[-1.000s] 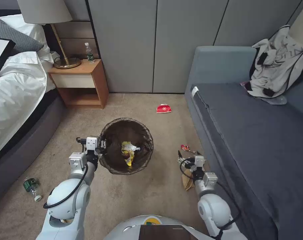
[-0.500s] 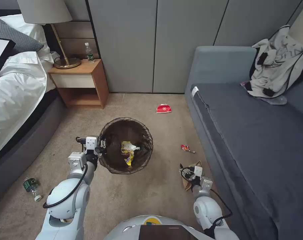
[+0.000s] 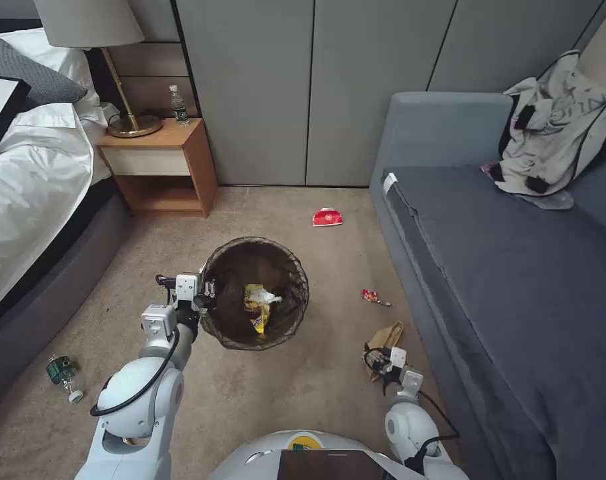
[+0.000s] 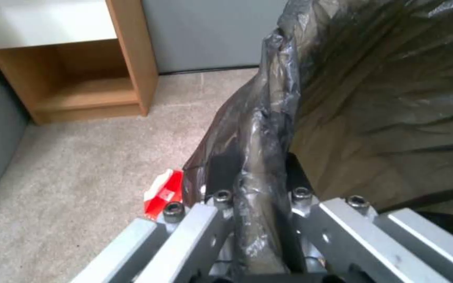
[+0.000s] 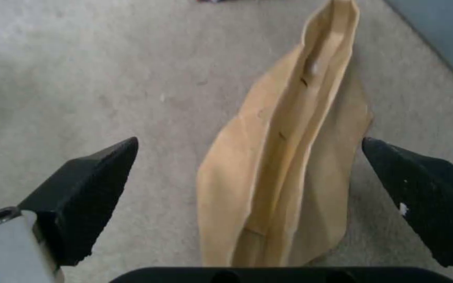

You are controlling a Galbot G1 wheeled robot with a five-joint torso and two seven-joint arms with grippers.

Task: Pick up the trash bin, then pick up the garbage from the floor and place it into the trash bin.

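Note:
The trash bin [image 3: 231, 267], lined with a dark bag, hangs off the carpet with my left gripper [image 3: 205, 297] shut on its near-left rim [image 4: 260, 173]. A yellow snack wrapper [image 3: 256, 313] and a white tissue wad [image 3: 268, 296] lie inside it. My right gripper [image 3: 375, 355] is low over the tan paper bag [image 3: 387, 333], open, and the bag [image 5: 284, 165] lies between its black fingertips [image 5: 100, 177]. Other garbage on the floor: a red-and-white carton [image 3: 327, 217], a red wrapper [image 3: 373, 297] and a small green-labelled bottle [image 3: 63, 372].
A grey sofa [image 3: 503, 267] with a grey-and-black jacket [image 3: 556, 127] runs along the right. A wooden nightstand [image 3: 163, 160] with a lamp stands at the back left beside the bed [image 3: 29, 187]. The red carton [image 4: 163, 192] lies beyond the bin.
My right arm has drawn back toward me and sunk, so its gripper now straddles the tan paper bag. The bin and left gripper have shifted slightly right.

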